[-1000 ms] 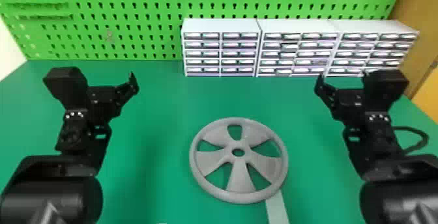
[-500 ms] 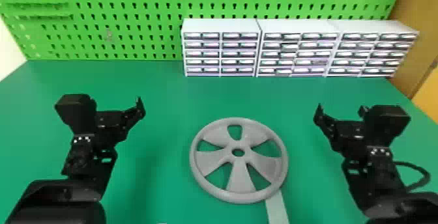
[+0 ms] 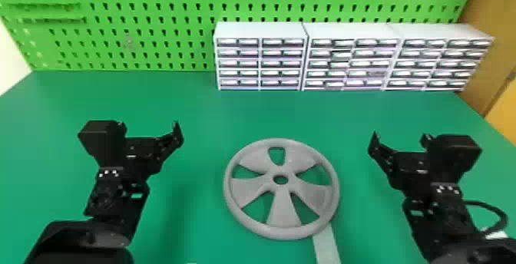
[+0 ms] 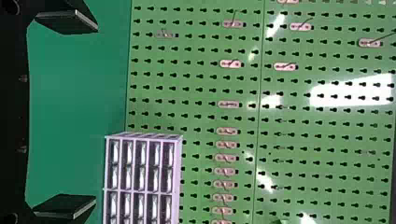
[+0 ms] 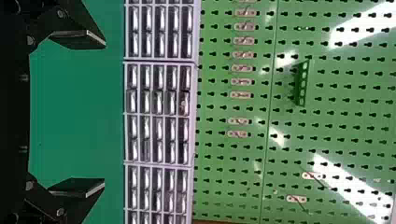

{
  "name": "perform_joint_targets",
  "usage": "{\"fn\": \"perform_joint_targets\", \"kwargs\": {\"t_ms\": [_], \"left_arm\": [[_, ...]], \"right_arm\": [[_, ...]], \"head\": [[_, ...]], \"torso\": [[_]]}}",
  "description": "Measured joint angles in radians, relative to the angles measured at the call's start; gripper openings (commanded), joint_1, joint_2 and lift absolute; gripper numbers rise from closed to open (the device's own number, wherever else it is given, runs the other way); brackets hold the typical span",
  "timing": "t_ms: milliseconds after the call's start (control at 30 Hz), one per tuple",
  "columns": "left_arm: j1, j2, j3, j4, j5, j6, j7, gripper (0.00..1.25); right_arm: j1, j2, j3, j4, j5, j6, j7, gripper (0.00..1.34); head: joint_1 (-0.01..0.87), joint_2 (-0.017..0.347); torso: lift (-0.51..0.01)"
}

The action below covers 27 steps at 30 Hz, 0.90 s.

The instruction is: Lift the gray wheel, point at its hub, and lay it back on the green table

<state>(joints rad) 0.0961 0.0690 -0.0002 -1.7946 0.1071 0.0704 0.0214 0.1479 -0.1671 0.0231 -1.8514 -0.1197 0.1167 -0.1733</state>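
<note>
Gray wheel flat on green desk; left pincer and right pincer either side, both spread, empty

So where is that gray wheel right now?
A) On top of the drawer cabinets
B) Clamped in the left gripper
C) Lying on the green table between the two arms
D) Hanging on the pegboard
C: the gray wheel lies flat on the green table, with an arm to either side.

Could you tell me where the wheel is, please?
In the head view, the wheel lies on the green table, between the left gripper and right gripper, a pale strip at its near edge.
</note>
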Motion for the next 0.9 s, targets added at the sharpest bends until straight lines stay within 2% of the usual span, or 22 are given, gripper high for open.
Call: {"fn": "perform_joint_targets", "kwargs": {"t_ms": [267, 900], "left_arm": [[-0.013, 0.000, -0.006, 0.000, -0.004, -0.002, -0.004, 1.24], [-0.021, -0.001, -0.008, 0.002, -0.004, -0.005, -0.006, 1.23]], "right_arm": [[-0.014, -0.007, 0.007, -0.002, 0.000, 0.001, 0.000, 1.10], [-0.016, 0.001, -0.004, -0.002, 0.000, 0.000, 0.000, 1.10]], "head": [[0.692, 0.048], [0.692, 0.048]], "torso": [[-0.093], [-0.093]]}}
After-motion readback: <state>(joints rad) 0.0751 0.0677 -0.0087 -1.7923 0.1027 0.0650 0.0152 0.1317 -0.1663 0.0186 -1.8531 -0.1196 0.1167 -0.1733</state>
